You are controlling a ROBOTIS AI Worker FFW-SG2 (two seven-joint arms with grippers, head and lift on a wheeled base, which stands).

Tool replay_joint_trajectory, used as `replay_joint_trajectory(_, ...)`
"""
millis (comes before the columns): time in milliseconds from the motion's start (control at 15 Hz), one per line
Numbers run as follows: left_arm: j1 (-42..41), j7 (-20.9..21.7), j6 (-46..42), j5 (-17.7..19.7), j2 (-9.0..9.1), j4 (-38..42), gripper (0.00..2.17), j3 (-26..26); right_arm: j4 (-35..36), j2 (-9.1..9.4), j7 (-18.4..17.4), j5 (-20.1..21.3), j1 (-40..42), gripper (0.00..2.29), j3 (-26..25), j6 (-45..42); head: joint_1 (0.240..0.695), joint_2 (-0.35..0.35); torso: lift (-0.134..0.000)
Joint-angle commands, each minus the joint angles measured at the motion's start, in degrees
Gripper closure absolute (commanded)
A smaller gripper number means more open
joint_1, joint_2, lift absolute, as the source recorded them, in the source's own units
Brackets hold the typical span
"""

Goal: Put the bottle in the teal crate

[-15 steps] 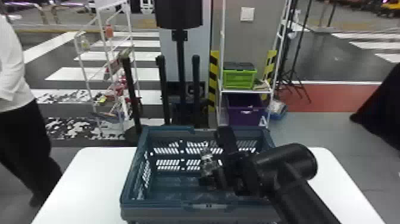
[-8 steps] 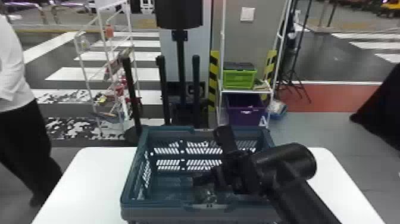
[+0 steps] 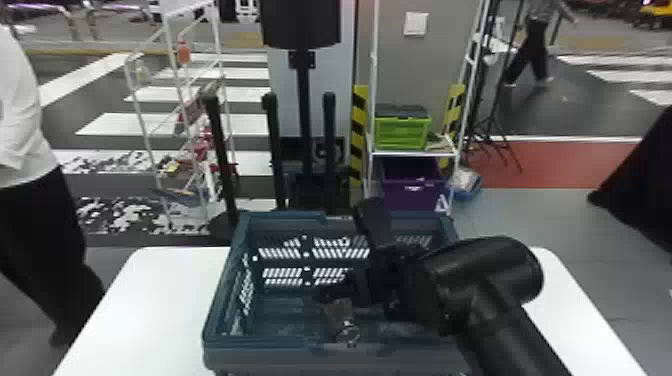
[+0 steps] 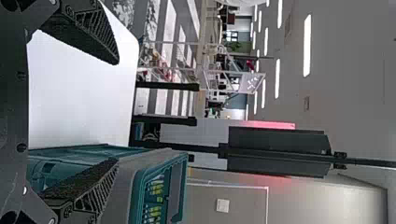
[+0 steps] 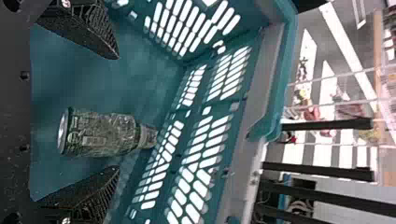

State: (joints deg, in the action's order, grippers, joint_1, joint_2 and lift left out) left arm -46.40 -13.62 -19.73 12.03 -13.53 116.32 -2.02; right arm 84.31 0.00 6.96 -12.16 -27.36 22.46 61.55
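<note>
In the head view my right gripper (image 3: 356, 257) is over the inside of the teal crate (image 3: 280, 347), its fingers apart. The clear bottle (image 3: 340, 317) shows below them, towards the crate's near wall. From the right wrist, the open gripper (image 5: 116, 112) has the bottle (image 5: 105, 134) visible between its fingers, touching neither; the bottle's narrow end points at the slotted wall. I cannot tell whether it rests on the crate floor. My left gripper (image 4: 114, 112) stands open in its wrist view, with the white table and part of the crate (image 4: 161, 186) beyond it.
The crate stands on a white table (image 3: 150, 310), with bare tabletop to either side. Behind the table are a black stand (image 3: 305, 120) and a white shelf (image 3: 410, 155) holding a green box (image 3: 402, 132) and a purple box (image 3: 412, 187).
The bottle, earlier between the right gripper's fingers, has dropped lower in the crate, away from them. The right gripper has let it go; it has risen a little.
</note>
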Motion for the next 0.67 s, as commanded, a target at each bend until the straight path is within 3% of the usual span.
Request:
replay_joint_trajectory(0,0.09,0.00,0.18,0.01,0.00,0.31,0.14,0.00,8.24,0.05,-0.81,0.21,3.63,0.05,-0.14,0.11,0.499,0.000,0.000)
replay_joint_trajectory(200,0.26,-0.09,0.88,0.01,0.00,0.58,0.14,-0.18,17.38,-2.99,-1.78,1.17,10.75,0.05,-1.90,-4.11,0.499,0.000,0.000)
replay_joint_trajectory(600,1.49,-0.35,4.57,-0.35,0.00,1.63,0.14,-1.15,31.44,-8.44,-2.04,1.35,27.45,0.05,-8.93,-20.63,0.499,0.000,0.000)
